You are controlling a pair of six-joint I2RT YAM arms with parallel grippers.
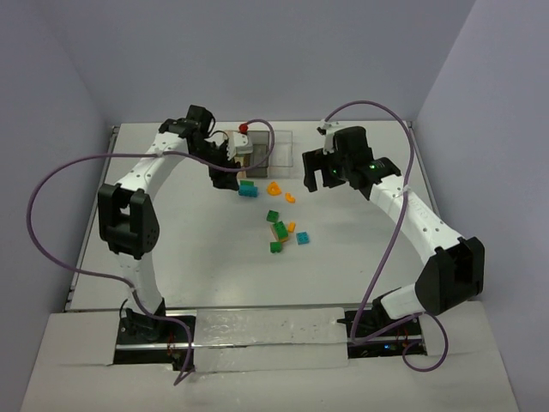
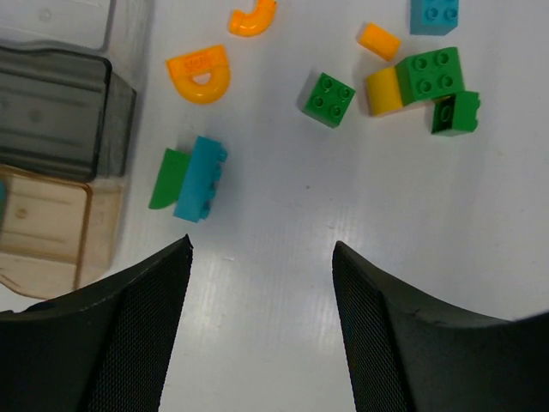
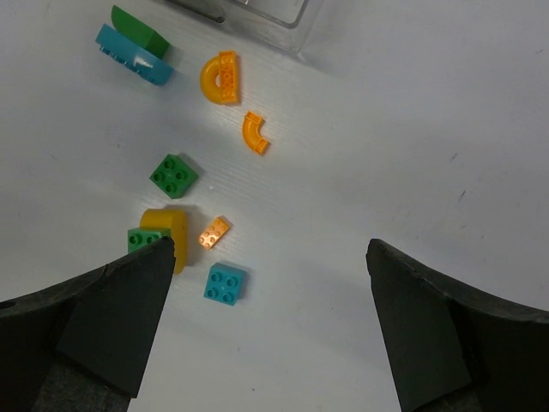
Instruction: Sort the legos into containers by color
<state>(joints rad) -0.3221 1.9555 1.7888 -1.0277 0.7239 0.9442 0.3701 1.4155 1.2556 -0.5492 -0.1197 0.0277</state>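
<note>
On the white table [image 1: 171, 249], between my two arms, the legos [image 1: 280, 230] lie scattered in front of the containers [image 1: 266, 148], which stand in a row at the far side. A purple cable [image 1: 51, 184] loops from each arm. A red knob [image 1: 244, 127] shows above the row; I cannot tell what it belongs to.

My left pincer [image 2: 262, 249] hangs just beside the row, its fingers [image 2: 129, 343] held apart with only bare table between them. Ahead of it the orange-brown box [image 2: 47, 232], the smoky grey box [image 2: 56, 107] and the clear box [image 2: 51, 17] adjoin one another. Nearest the boxes, a teal brick [image 2: 199, 178] lies touching a green wedge [image 2: 169, 178]. Beyond these are an orange half-ring [image 2: 200, 75], an orange quarter-curve [image 2: 253, 17] and a green four-stud brick [image 2: 328, 99]. In a cluster farther on, a yellow-orange rounded piece [image 2: 382, 93] touches a green brick [image 2: 429, 75].

My right pincer [image 3: 270, 249] hangs at the other side of the scatter, its jaws likewise apart and holding nothing. A teal four-stud brick [image 3: 226, 283] and a small orange plate [image 3: 214, 232] lie near one finger [image 3: 94, 318]. The pieces are glossy, studded and far smaller than either pincer.
</note>
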